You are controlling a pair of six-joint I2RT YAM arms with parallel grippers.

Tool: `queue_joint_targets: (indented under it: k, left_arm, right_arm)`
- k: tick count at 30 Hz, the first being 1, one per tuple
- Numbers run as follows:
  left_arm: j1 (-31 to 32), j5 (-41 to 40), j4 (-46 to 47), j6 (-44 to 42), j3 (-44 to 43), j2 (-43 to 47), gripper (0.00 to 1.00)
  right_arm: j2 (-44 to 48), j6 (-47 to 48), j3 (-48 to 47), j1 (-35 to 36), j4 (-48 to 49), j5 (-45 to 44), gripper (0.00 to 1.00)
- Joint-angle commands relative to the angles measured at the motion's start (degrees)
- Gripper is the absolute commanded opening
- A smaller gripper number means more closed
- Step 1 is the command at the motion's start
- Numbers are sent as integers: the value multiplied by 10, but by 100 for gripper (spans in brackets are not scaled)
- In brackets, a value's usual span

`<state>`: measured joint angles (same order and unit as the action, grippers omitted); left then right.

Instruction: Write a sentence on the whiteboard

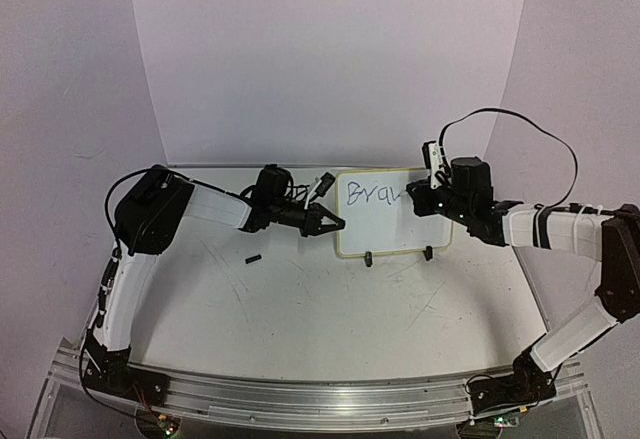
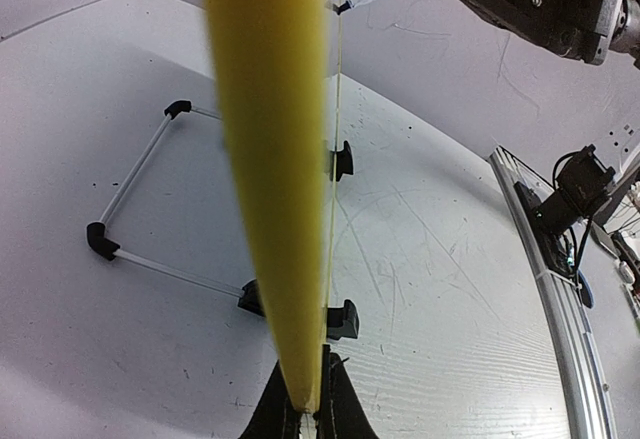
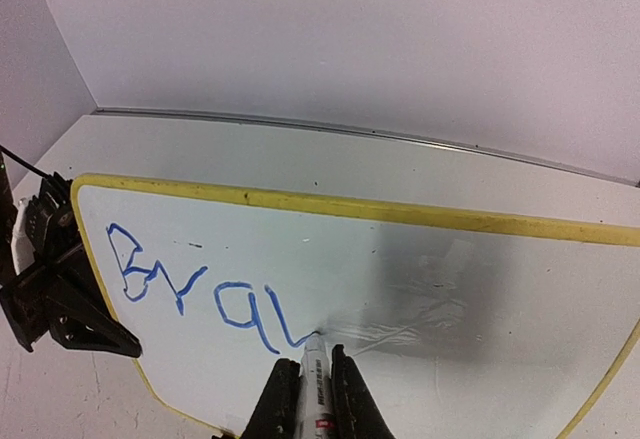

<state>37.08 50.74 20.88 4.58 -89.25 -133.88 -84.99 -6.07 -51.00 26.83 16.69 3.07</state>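
Note:
The whiteboard (image 1: pixel 380 221), white with a cream-yellow rim, stands tilted on two black clip feet at the table's back centre. Blue letters "Bra" and a further stroke are on it (image 3: pixel 190 289). My left gripper (image 1: pixel 328 224) is shut on the board's left edge; in the left wrist view the yellow rim (image 2: pixel 270 159) runs edge-on from between the jaws (image 2: pixel 308 414). My right gripper (image 3: pixel 312 389) is shut on a white marker (image 3: pixel 316 374), its tip touching the board at the end of the last blue stroke. The right gripper shows in the top view (image 1: pixel 425 197) over the board's right part.
A small black cap-like piece (image 1: pixel 253 257) lies on the tabletop left of centre. A wire stand with black corners (image 2: pixel 140 209) props the board from behind. The aluminium rail (image 1: pixel 320 399) runs along the near edge. White walls close in the back and sides.

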Motion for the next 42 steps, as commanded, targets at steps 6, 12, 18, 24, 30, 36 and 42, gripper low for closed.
queue_joint_targets:
  k: [6, 12, 18, 24, 30, 36, 42]
  left_arm:
    - [2, -51, -76, -39, 1, -9, 0]
    - [1, -52, -76, -39, 1, -9, 0]
    - [1, -61, -77, -40, 3, -7, 0]
    - [1, -61, -80, -43, -1, -9, 0]
    - [1, -65, -84, -45, 0, -5, 0]
    - [1, -61, -87, -45, -3, -10, 0]
    - [1, -63, -89, -45, -5, -9, 0]
  right_arm:
    - [9, 6, -42, 0, 29, -48, 0]
    - [14, -1, -36, 1, 29, -35, 0]
    - [79, -15, 3, 8, 16, 30, 0]
    - [68, -16, 12, 0, 5, 25, 0]
    - [42, -25, 1, -12, 5, 11, 0]
    - [35, -23, 0, -13, 5, 9, 0]
    - [20, -24, -7, -13, 8, 13, 0]
